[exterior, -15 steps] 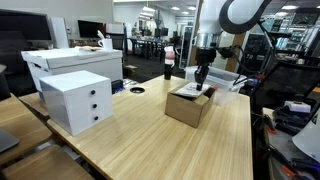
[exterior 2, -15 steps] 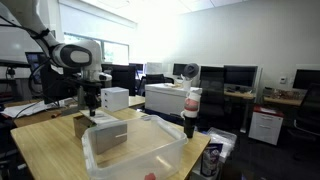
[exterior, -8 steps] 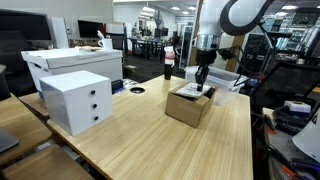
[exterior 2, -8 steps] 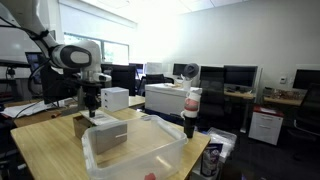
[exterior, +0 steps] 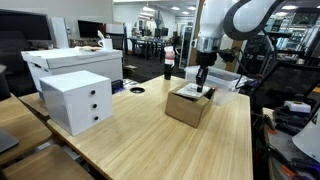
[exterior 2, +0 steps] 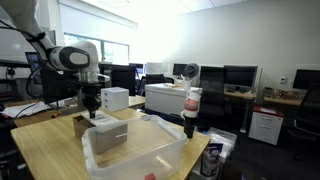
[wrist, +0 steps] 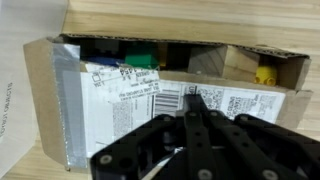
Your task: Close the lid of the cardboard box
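The small brown cardboard box [exterior: 188,105] stands on the wooden table. It also shows in an exterior view [exterior 2: 84,125] and fills the wrist view [wrist: 50,110]. Its lid [wrist: 120,90], with a white label, lies partly down; a gap along the far side shows coloured items inside. My gripper [exterior: 201,87] hangs straight over the box, its tip at the lid; it shows in an exterior view [exterior 2: 91,112] too. In the wrist view the fingers [wrist: 197,105] are pressed together, shut on nothing, with their tip on the label.
A white three-drawer cabinet [exterior: 76,100] stands on the table. A clear plastic bin [exterior 2: 135,150] sits in front of the box in an exterior view, with a red-banded bottle [exterior 2: 190,115] beside it. A black ring [exterior: 136,89] lies on the table.
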